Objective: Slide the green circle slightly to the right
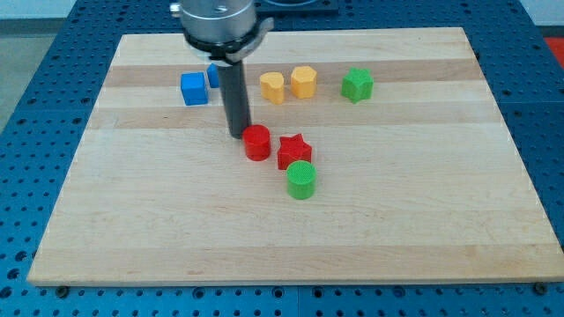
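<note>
The green circle (301, 180) lies near the board's middle, just below the red star (294, 151) and touching or nearly touching it. A red round block (257, 143) sits left of the star. My tip (238, 134) rests on the board right beside the red round block's upper left, well up and to the left of the green circle.
A blue cube (194, 89) and a second blue block (213, 75), partly hidden behind the rod, lie at upper left. A yellow heart-like block (272, 87), a yellow hexagon (304, 82) and a green star (357, 84) line the top. The wooden board (132, 229) has edges all round.
</note>
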Controlling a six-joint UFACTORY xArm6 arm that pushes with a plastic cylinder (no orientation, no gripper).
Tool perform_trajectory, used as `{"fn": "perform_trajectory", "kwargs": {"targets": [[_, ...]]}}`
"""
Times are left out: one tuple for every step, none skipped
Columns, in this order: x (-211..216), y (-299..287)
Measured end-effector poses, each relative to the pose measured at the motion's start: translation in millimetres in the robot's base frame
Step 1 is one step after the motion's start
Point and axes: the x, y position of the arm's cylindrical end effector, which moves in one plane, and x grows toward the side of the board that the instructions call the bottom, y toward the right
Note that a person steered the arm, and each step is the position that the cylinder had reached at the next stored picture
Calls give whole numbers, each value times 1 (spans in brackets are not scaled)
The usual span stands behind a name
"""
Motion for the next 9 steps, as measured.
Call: {"fn": "perform_trajectory", "kwargs": {"targets": [[0, 9], [-5, -2], [-8, -31], [12, -33], [72, -38], [92, -38], [92, -38], [94, -29], [94, 13]]}}
